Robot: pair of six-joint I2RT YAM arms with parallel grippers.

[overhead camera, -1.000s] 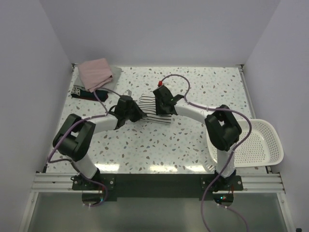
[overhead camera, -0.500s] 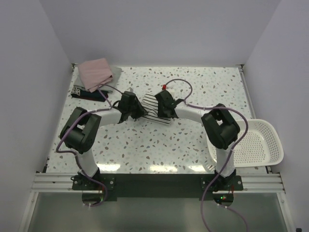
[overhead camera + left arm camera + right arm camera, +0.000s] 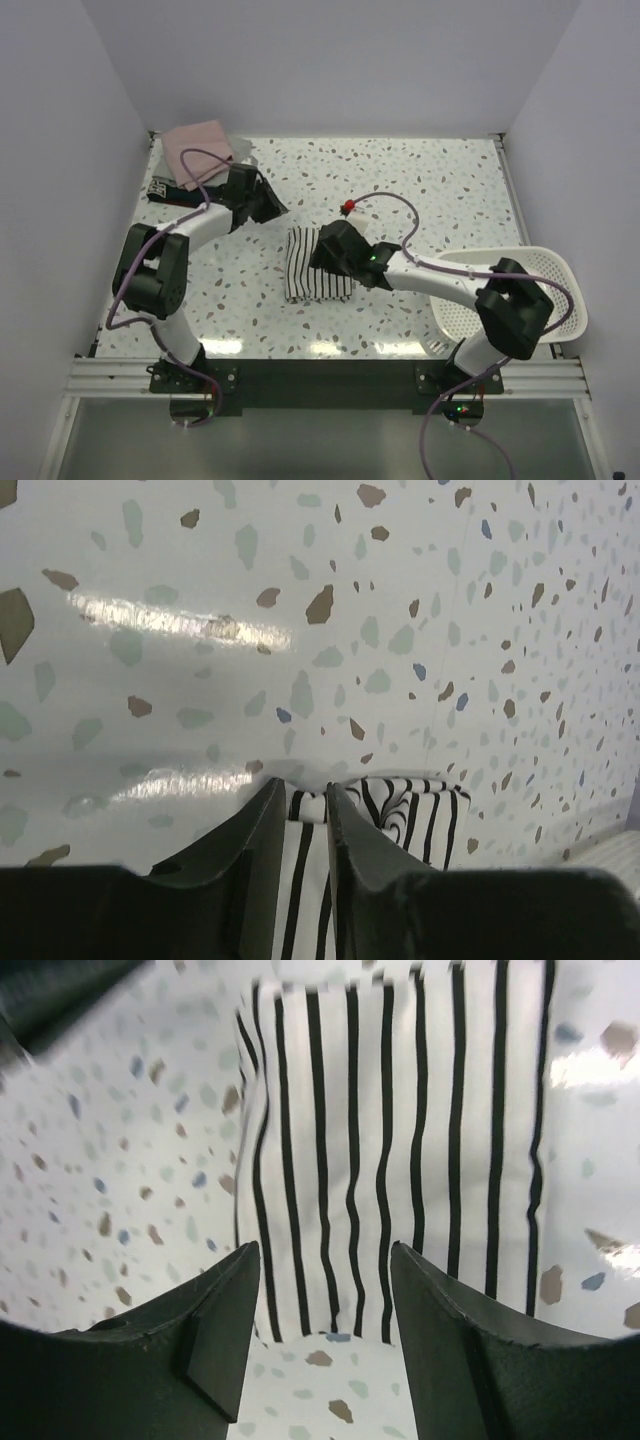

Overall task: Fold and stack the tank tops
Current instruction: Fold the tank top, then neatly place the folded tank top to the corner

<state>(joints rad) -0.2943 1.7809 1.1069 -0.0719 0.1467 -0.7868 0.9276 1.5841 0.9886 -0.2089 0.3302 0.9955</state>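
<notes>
Bright, even overhead light, faint soft shadows. Glare streaks cross the glossy speckled white tabletop (image 3: 430, 590) in the left wrist view; the right wrist view blurs toward its upper-left corner.

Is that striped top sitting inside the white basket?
No, the striped tank top lies folded on the speckled table, apart from the white basket at the right edge.

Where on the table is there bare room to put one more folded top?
Widest bare patch: far right of the table, between the back wall and the basket. A smaller one: front left, between the left arm and the striped top. Crowded: the far left corner, where the pink top lies, and the middle, with the right hand at the striped top.
</notes>
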